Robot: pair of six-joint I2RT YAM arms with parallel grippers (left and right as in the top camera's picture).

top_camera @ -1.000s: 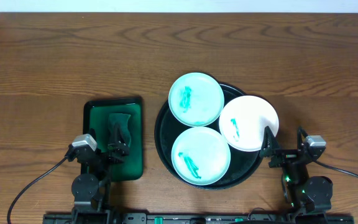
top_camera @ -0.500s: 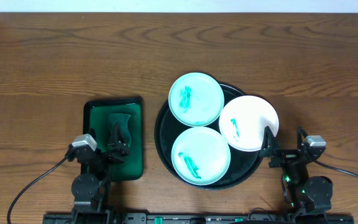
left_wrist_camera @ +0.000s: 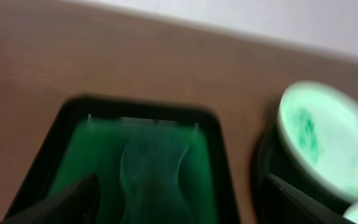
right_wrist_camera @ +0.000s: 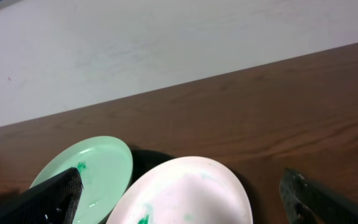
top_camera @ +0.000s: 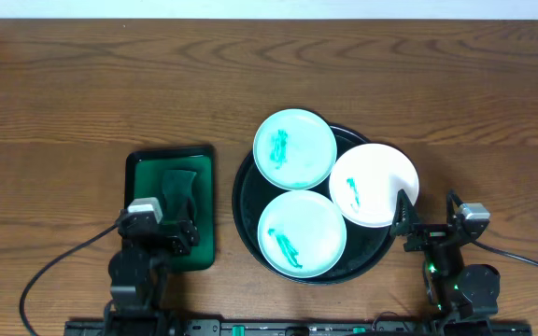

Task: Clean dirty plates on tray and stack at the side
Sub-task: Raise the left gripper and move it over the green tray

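Now, your wooden tabletop (top_camera: pixel 110 84) carries a round black tray (top_camera: pixel 374 250) right of centre and a smaller green tray (top_camera: pixel 146 175) well to its left. All 3 plates sit on the black tray, each with a green smear: 1 mint plate (top_camera: pixel 294 147) at the far side overhanging the rim, the white plate (top_camera: pixel 374 184) at the right, and a second mint plate (top_camera: pixel 302 232) nearest the arms. A dark green cloth (top_camera: pixel 180 185) lies in the green tray. Your left fingers (left_wrist_camera: pixel 73 199) hover over that cloth, spread wide and holding nothing. Your right fingers (right_wrist_camera: pixel 48 199) stand wide apart too, empty, just beside the white plate's near edge.
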